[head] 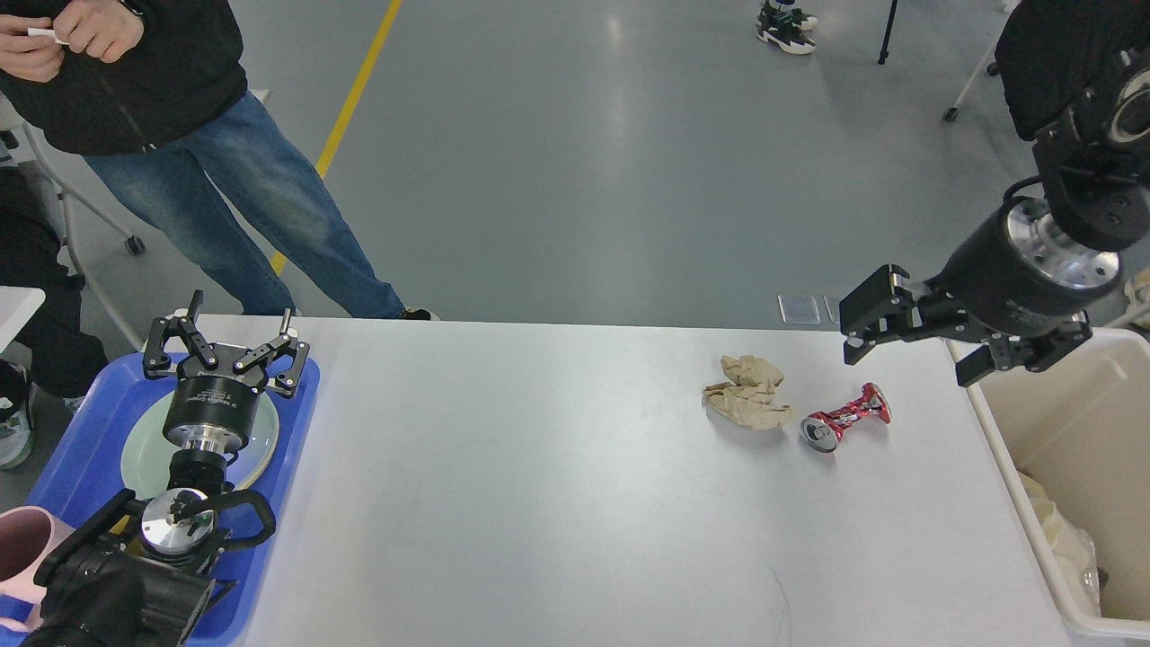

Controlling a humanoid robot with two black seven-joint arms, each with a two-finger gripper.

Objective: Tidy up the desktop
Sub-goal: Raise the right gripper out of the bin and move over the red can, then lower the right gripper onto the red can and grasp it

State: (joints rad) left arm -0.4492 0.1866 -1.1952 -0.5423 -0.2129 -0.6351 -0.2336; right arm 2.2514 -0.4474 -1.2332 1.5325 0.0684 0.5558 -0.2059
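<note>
- Desktop (539, 503), a large white rectangular tabletop with a smooth, faintly glossy surface, fills the lower half of the head view, from 9 o'clock across to 3 o'clock.
- Crumpled tan paper wad (747, 394) lies on the desktop at about 2 o'clock from its middle.
- Crushed red metal drink can (844, 420) lies on its side just beside the paper, at the paper's 4 o'clock, its open end toward the viewer.
- Right gripper (916, 337), black with two fingers, hangs above the desktop's far right corner at about 1 o'clock from the can; its fingers are spread apart and hold nothing.
- Cream-white plastic bin (1006, 467) stands against the desktop's right edge at 3 o'clock, with pale scraps inside.
- Blue plastic tray (63, 467) sits at the desktop's left end at 9 o'clock.
- Pale green round plate (144, 449) lies in the tray.
- Left gripper (226, 346), also black, is above the plate's far rim, fingers spread wide and empty.
- Pink mug (18, 548) shows at the tray's near left corner, at 8 o'clock.
- Person in blue jeans and a black jacket (225, 180) stands on the grey floor (584, 162) beyond the desktop's far left corner, at 11 o'clock.
- Yellow floor line (355, 90) runs away behind that person.
</note>
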